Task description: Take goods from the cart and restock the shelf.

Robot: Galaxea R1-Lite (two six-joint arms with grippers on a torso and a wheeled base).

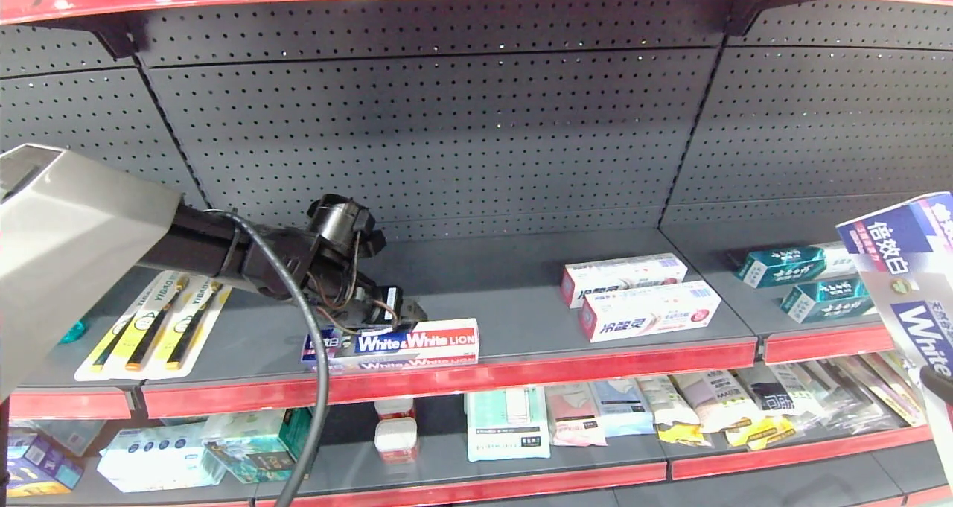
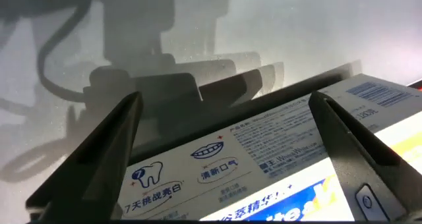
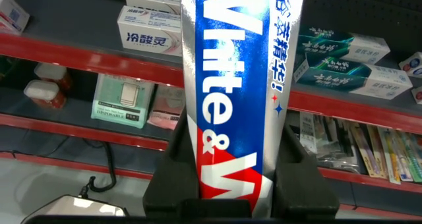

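Note:
A blue, white and red toothpaste box [image 1: 402, 343] lies flat on the grey shelf [image 1: 514, 298], close to its red front edge. My left gripper [image 1: 398, 311] hovers just over the box's top. In the left wrist view it [image 2: 224, 102] is open, the right finger over the box [image 2: 264, 165], which spans the gap between the fingers. My right gripper [image 3: 234, 118] is shut on a second toothpaste box [image 3: 231, 85] of the same kind, held upright. That box [image 1: 908, 269] shows at the far right, in front of the shelf.
Two white toothpaste boxes [image 1: 640, 298] lie mid-shelf, teal boxes [image 1: 811, 276] to the right, yellow toothbrush packs [image 1: 156, 321] to the left. The lower shelf [image 1: 476, 485] holds several packets and boxes. Bare shelf room lies between the left box and the white ones.

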